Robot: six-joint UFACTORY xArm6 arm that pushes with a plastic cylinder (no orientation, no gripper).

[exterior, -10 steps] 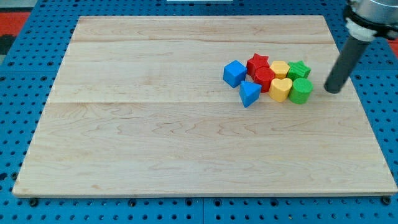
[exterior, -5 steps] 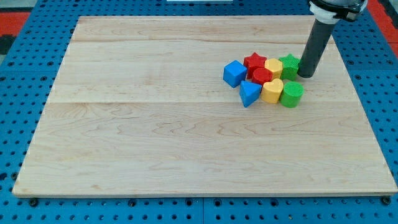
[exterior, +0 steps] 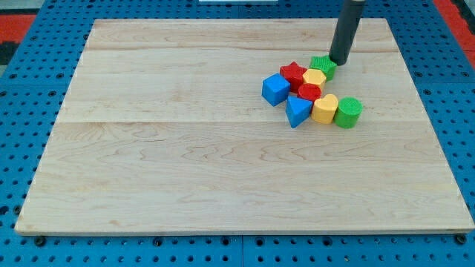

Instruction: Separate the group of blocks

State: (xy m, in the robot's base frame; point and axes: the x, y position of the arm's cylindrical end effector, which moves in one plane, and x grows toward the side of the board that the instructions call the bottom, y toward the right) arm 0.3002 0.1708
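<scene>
The tip (exterior: 340, 62) seems to touch the green star block (exterior: 321, 65), which stays clustered; no hand exists. Next, it pushes outward.

Worktop: a pale wooden board (exterior: 223, 185), rectangular, made of long planks laid side by side, with faint seams running from the view's left to the view's right.
Grain: light, fine streaks along the planks; the finish is matt with a soft sheen.
Base under the board: a blue perforated metal plate (exterior: 30, 89) with rows of small round holes, showing on all four sides of the board.
Top corners: red surfaces (exterior: 18, 15) lie beyond the blue plate at the view's top left and top right.
Board's bottom edge: small dark feet (exterior: 39, 239) show just beneath it.
Light: even and bright, with only soft, short shadows.
</scene>
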